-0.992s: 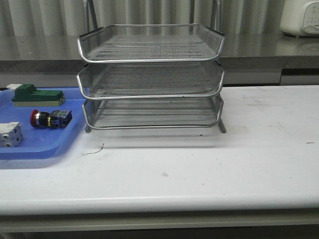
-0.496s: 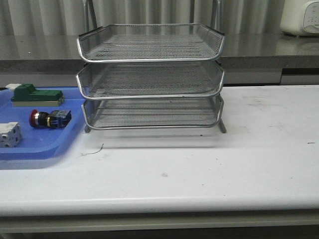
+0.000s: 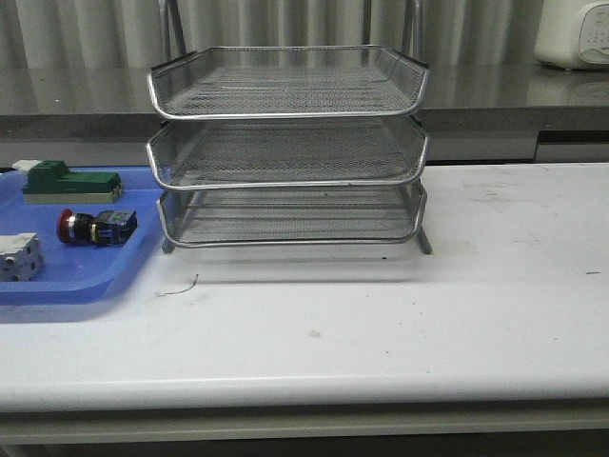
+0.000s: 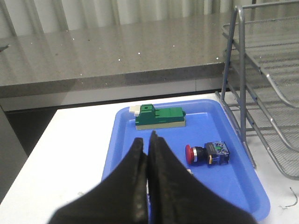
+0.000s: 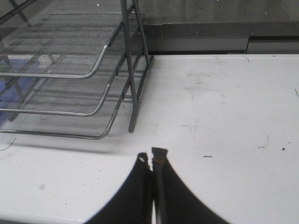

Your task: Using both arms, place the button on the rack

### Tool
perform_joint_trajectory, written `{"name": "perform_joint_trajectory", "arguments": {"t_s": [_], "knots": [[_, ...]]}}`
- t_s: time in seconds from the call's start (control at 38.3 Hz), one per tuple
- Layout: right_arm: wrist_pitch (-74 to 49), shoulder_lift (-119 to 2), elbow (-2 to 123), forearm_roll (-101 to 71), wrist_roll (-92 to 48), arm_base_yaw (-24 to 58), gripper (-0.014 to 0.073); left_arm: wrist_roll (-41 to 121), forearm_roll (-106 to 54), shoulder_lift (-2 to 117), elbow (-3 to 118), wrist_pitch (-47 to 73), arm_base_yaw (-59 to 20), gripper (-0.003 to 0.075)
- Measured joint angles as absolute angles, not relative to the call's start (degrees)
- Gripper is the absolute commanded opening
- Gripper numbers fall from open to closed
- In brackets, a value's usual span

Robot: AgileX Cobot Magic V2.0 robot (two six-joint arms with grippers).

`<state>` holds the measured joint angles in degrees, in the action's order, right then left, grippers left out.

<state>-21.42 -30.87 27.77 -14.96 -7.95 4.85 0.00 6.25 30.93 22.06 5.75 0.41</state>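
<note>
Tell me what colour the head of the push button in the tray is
Red. The button shows it best in the left wrist view, lying on its side in the blue tray.

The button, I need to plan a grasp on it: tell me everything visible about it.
The button lies on its side in the blue tray, left of the rack. Red mushroom head toward the left, then a silver collar and a black body with blue and yellow parts. It rests on the tray floor; nothing else touches it.

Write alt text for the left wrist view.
The left gripper, jaws shut, hangs over a blue tray holding the button and a green block. The rack stands beside the tray.
</note>
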Motion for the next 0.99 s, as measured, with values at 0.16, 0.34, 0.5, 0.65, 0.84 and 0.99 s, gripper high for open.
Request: {"name": "perform_joint_trajectory", "arguments": {"t_s": [0.16, 0.34, 0.5, 0.65, 0.84, 0.99], "knots": [[-21.4, -32.0, 27.9, -15.1, -7.9, 4.9, 0.0094, 0.0, 6.0, 31.7, 22.2, 5.9, 0.4, 0.0110], [-21.4, -32.0, 27.9, -15.2, -7.8, 4.9, 0.0480, 0.0, 5.8, 31.7, 22.2, 5.9, 0.4, 0.0543], [-21.4, -32.0, 27.9, -15.2, -7.8, 4.9, 0.0638, 0.0, 5.6, 31.7, 22.2, 5.9, 0.4, 0.0676], [-21.4, -32.0, 27.9, -15.2, -7.8, 4.9, 0.0633, 0.0, 5.6, 31.7, 22.2, 5.9, 0.4, 0.0673], [-21.4, -32.0, 27.9, -15.2, -7.8, 4.9, 0.0633, 0.0, 5.6, 31.7, 22.2, 5.9, 0.4, 0.0673], [-21.4, -32.3, 27.9, -15.7, -7.8, 4.9, 0.0633, 0.0, 5.6, 31.7, 22.2, 5.9, 0.4, 0.0673]]}}
